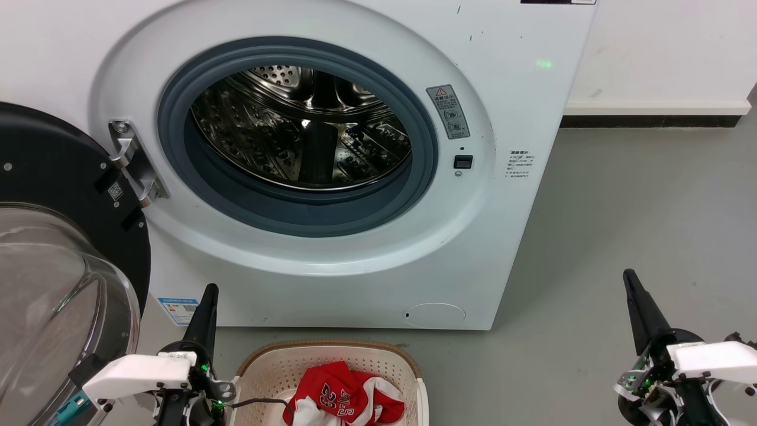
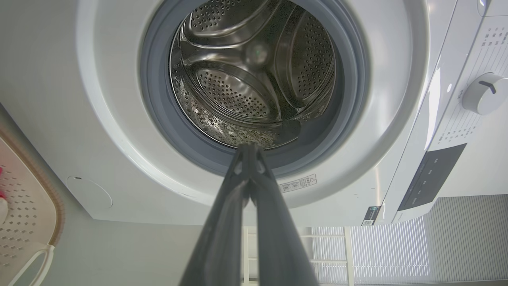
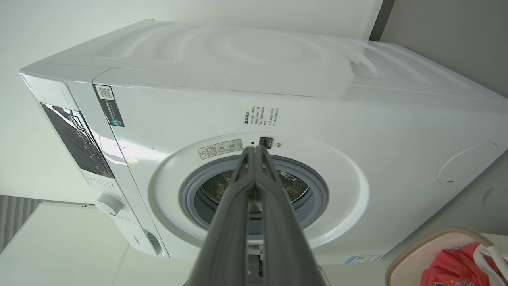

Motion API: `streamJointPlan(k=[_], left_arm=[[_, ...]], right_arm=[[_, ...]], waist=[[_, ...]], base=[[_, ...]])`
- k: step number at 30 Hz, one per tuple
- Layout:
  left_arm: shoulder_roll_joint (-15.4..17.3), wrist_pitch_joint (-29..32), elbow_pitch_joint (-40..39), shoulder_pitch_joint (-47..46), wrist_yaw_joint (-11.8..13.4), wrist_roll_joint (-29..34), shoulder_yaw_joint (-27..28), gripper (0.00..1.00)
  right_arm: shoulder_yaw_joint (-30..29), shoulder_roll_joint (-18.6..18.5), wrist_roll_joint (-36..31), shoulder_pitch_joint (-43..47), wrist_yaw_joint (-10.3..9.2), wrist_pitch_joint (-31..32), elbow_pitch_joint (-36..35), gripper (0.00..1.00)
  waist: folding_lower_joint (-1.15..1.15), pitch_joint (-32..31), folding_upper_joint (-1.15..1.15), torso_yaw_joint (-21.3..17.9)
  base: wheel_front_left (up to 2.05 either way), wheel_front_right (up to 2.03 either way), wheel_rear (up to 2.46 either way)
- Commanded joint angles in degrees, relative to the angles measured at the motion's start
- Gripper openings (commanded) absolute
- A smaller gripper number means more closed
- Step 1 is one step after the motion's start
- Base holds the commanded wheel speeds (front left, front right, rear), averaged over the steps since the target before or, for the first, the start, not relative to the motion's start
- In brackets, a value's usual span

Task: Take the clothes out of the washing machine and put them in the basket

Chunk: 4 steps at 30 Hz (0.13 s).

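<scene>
The white washing machine fills the head view, its steel drum showing bare metal and its glass door swung open at the left. Below it the cream basket with a brown rim holds the red clothes with white trim. My left gripper is shut beside the basket's left, holding nothing. My right gripper is shut over the floor at the right. The left wrist view looks along shut fingers into the drum. The right wrist view shows shut fingertips, washer and clothes.
Grey floor stretches right of the washer up to a white wall with a dark skirting. The open door stands close to my left arm. A control dial sits on the washer's panel.
</scene>
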Motion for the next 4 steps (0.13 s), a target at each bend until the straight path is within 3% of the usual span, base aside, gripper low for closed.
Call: streamJointPlan(k=[1,4], left_arm=[[0.0,0.3,-0.3,-0.6,-0.3,-1.1,0.3,0.00],[0.0,0.6,-0.3,-0.6,-0.5,-2.3,0.5,0.00]], right_arm=[[-0.2,-0.1,1.4,-1.1,0.00,0.4,0.2,0.00],[-0.3,-0.1,2.6,-1.0,0.00,0.6,0.3,0.00]], waist=[[0.00,0.0,0.00,0.0],[0.00,0.0,0.00,0.0]], base=[[0.00,0.00,0.00],[0.00,0.00,0.00]])
